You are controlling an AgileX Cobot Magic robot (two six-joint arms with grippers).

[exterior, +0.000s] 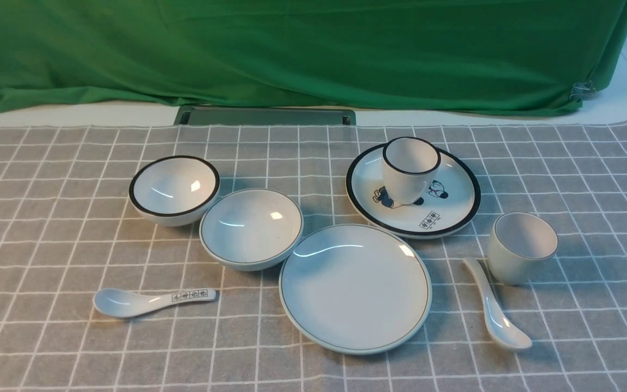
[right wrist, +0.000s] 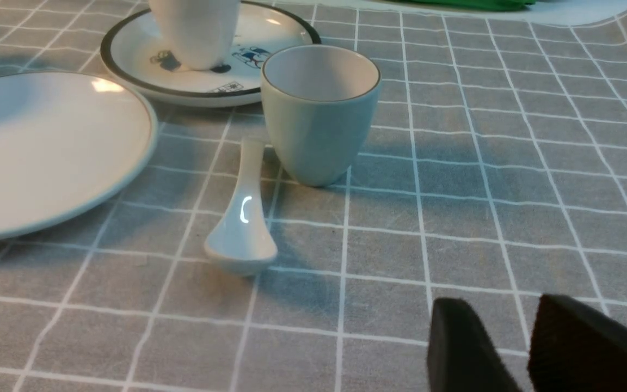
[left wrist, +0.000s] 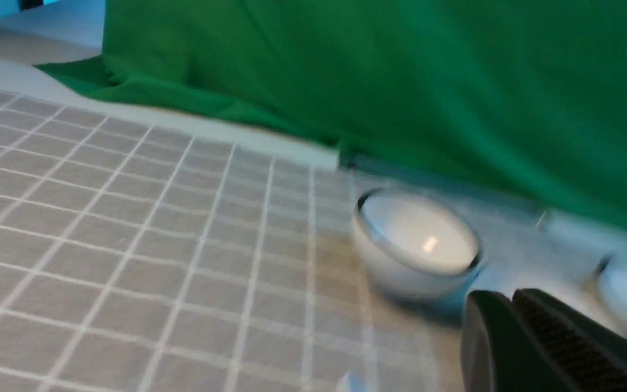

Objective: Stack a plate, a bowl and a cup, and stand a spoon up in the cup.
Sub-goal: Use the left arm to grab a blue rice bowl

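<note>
In the front view the plain plate [exterior: 355, 288] lies near the table's middle front. The pale bowl [exterior: 251, 227] sits just behind it to the left, touching or nearly touching it. To the right stands the thin-rimmed cup [exterior: 521, 247], with the plain spoon [exterior: 496, 307] lying beside it, bowl end toward me. The right wrist view shows the cup [right wrist: 319, 109], spoon [right wrist: 243, 218] and plate [right wrist: 36, 147] ahead of my right gripper [right wrist: 501, 313], which is open and empty, well above the cloth. My left gripper [left wrist: 509, 298] is shut and holds nothing. Neither gripper shows in the front view.
A black-rimmed bowl [exterior: 174, 189] stands back left and shows blurred in the left wrist view [left wrist: 417, 239]. A black-rimmed cup [exterior: 410, 170] stands on the cartoon plate [exterior: 455, 201] behind the plain plate. A spoon with printed characters [exterior: 150, 300] lies front left. A green cloth [exterior: 302, 49] hangs behind.
</note>
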